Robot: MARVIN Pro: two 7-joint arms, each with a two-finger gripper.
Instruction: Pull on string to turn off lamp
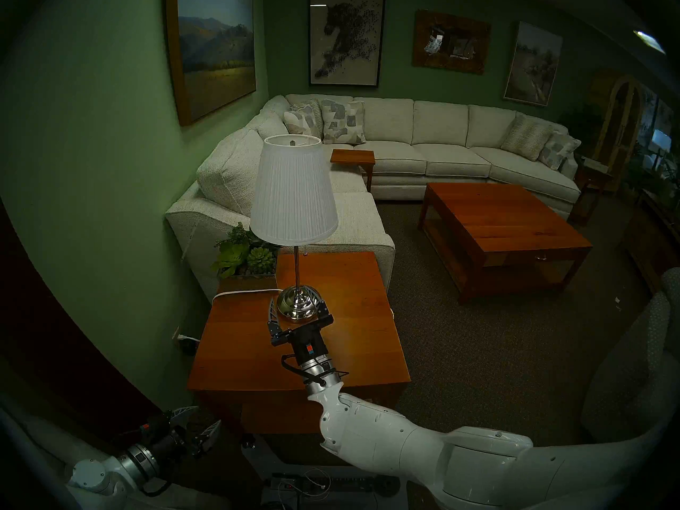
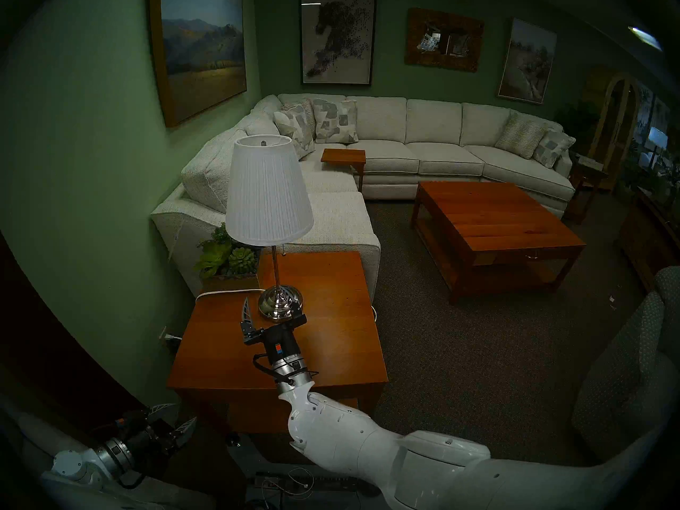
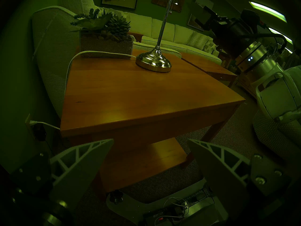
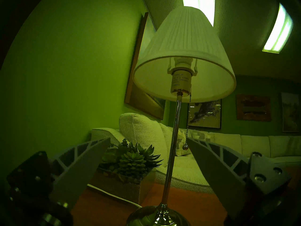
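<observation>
Lamp [image 1: 293, 192]: upright on end table [image 1: 349, 336], shade unlit.
String [image 4: 187, 124]: hangs free just right of the pole, knob untouched.
Right gripper [image 1: 294, 295]: spread wide, fingers flanking the lamp's pole.
Left gripper [image 1: 197, 421]: agape, empty, low beside the table.

Succulent planter [image 1: 245, 259] on wooden side table [image 1: 342, 354] (beside a cream sectional sofa [image 1: 404, 137]).

Tool [image 4: 148, 140] spread; chain [image 4: 187, 123] hangs beside pole [image 4: 173, 145].
</observation>
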